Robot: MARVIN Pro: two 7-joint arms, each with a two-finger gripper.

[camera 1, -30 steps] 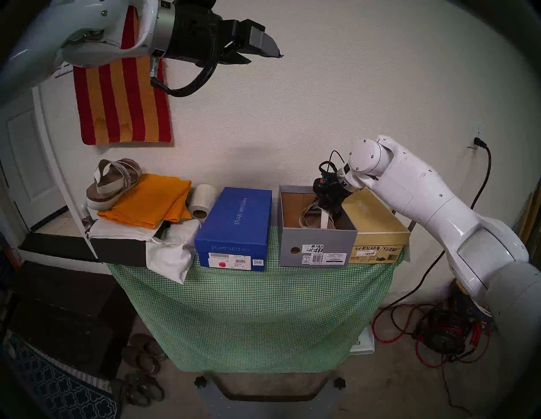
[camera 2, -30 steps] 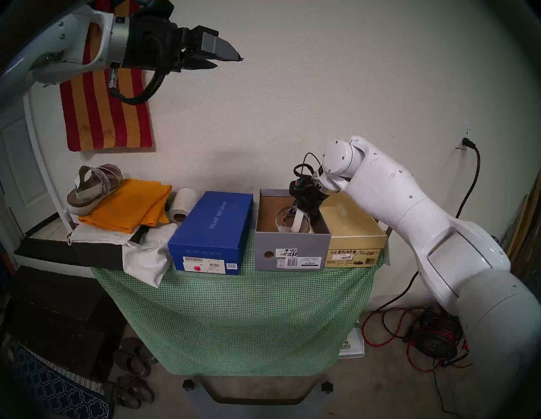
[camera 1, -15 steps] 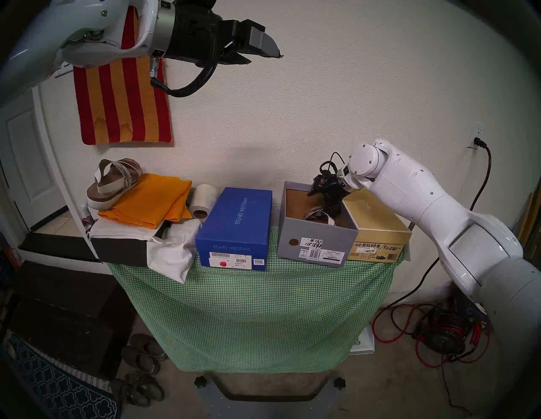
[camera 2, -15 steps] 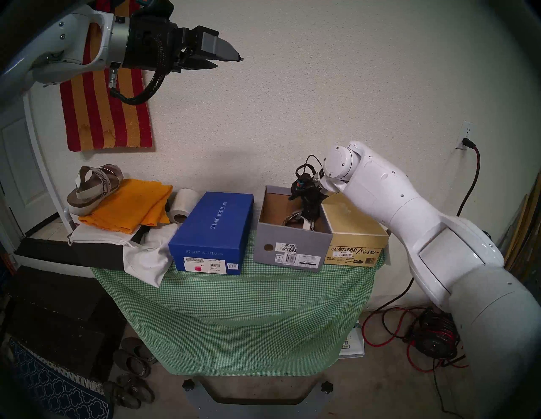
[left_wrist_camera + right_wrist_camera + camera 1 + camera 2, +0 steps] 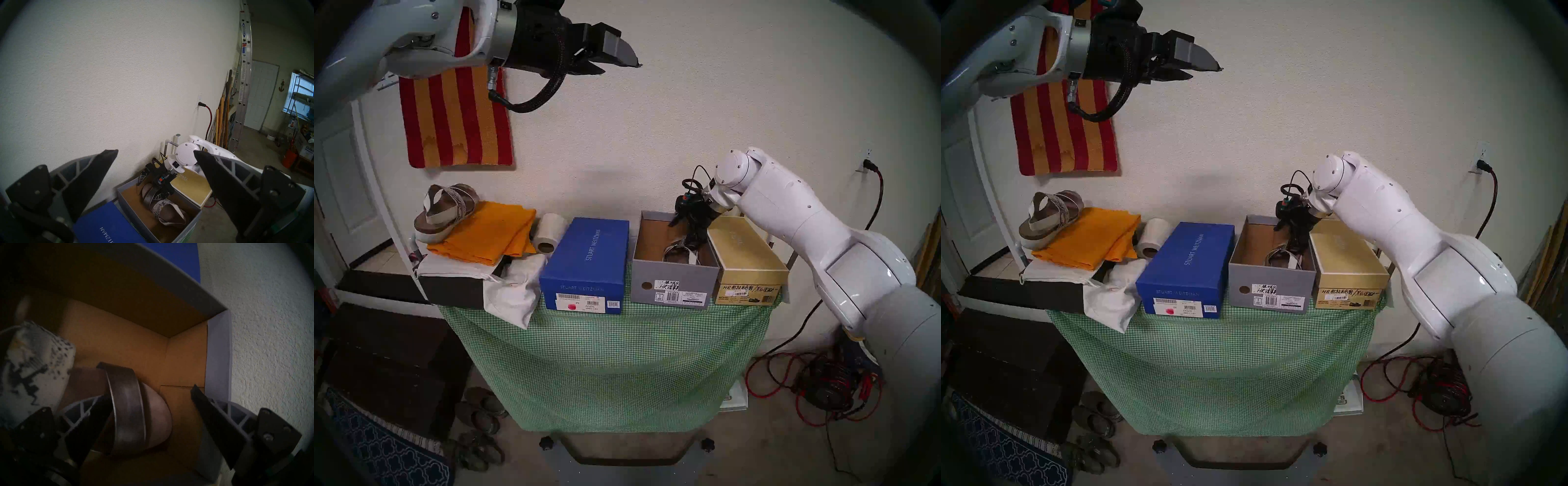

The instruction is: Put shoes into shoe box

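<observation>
My R gripper [image 5: 147, 405] spread wide, holding nothing; sandal [image 5: 141, 414] lies below it in grey box [image 5: 219, 351]. L gripper [image 5: 155, 151] wide, empty.

Counting two sandals: one [image 5: 682, 254] lying inside the grey shoe box [image 5: 673, 281], one [image 5: 448, 212] sitting on the orange cloth [image 5: 490, 234].
Counting three boxes standing on the worktop [image 5: 612, 339]: grey, blue box [image 5: 585, 264], gold box [image 5: 748, 261].
Counting one paper roll [image 5: 549, 232].
Counting one striped towel [image 5: 456, 118] hanging on the wall.
Counting two hands: left hand [image 5: 619, 62], right hand [image 5: 146, 405].
</observation>
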